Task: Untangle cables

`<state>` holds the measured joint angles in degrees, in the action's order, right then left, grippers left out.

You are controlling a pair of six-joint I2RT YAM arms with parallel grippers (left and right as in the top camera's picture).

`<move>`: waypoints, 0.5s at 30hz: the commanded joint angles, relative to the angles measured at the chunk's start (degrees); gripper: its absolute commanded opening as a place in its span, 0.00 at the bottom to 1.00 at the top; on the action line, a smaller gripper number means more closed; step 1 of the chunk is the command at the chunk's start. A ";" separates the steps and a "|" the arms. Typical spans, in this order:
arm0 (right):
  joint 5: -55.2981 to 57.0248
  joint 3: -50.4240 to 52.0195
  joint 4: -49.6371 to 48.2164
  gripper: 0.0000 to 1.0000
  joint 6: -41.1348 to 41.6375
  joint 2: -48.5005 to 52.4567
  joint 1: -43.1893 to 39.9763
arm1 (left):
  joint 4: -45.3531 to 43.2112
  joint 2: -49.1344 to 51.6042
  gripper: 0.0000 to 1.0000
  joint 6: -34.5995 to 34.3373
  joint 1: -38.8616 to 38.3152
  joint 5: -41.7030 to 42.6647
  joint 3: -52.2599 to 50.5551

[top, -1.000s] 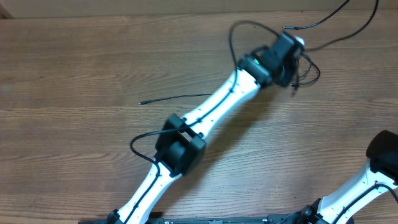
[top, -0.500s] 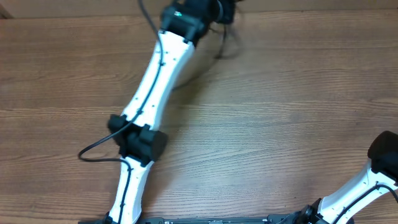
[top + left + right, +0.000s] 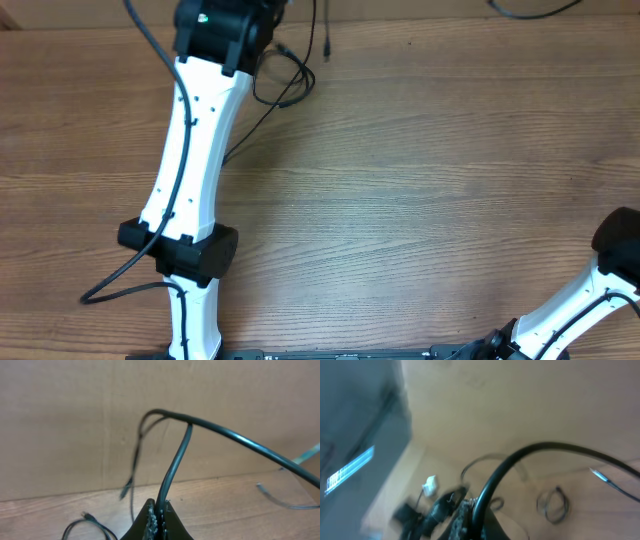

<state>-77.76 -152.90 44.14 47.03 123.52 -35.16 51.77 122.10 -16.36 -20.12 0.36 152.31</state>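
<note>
My left gripper (image 3: 158, 508) is shut on a thin black cable (image 3: 176, 460) that rises from the jaws and arcs to the right. In the overhead view the left arm's wrist (image 3: 225, 30) is at the table's back left. A cable loop (image 3: 287, 78) and a hanging strand (image 3: 327, 35) lie beside it. Another cable (image 3: 530, 10) shows at the back right edge. The loop also shows in the left wrist view (image 3: 92, 526). My right gripper (image 3: 471, 508), blurred, is shut on a black cable (image 3: 520, 457). A small coil (image 3: 553, 505) lies beyond it.
The wooden table (image 3: 420, 200) runs to a cardboard wall at the back (image 3: 75, 420). The right arm's base (image 3: 605, 275) is at the front right corner. A dark screen (image 3: 355, 435) and a small white object (image 3: 429, 485) show in the right wrist view.
My left arm has swung from the back right of the table to the back left, dragging the cable it holds and the loops with it. The right arm's base has not moved.
</note>
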 commanded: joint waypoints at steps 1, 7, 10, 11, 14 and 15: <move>21.16 -0.04 13.94 0.05 -19.91 1.29 -0.22 | -0.17 -2.82 0.04 1.60 0.33 -1.99 1.55; 45.29 -0.04 30.16 0.04 -28.74 1.29 -0.17 | -0.17 -2.97 0.04 1.60 0.33 -3.82 1.55; 55.08 -0.04 33.38 0.04 -29.53 1.29 -0.17 | -0.20 -2.97 0.04 1.57 0.33 -3.80 1.55; 58.25 -0.04 34.03 0.04 -29.53 1.29 -0.17 | -0.20 -2.97 0.04 1.57 0.33 -3.80 1.55; 64.59 -0.04 34.80 0.04 -29.51 1.29 -0.17 | -0.28 -2.97 0.04 1.60 0.33 -3.82 1.55; 67.04 -0.04 34.91 0.04 -29.49 1.29 -0.17 | -0.33 -2.97 0.04 1.57 0.33 -3.82 1.55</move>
<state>-24.53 -152.46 79.00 19.92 125.27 -35.16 51.92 120.86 -15.94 -19.99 -2.42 152.40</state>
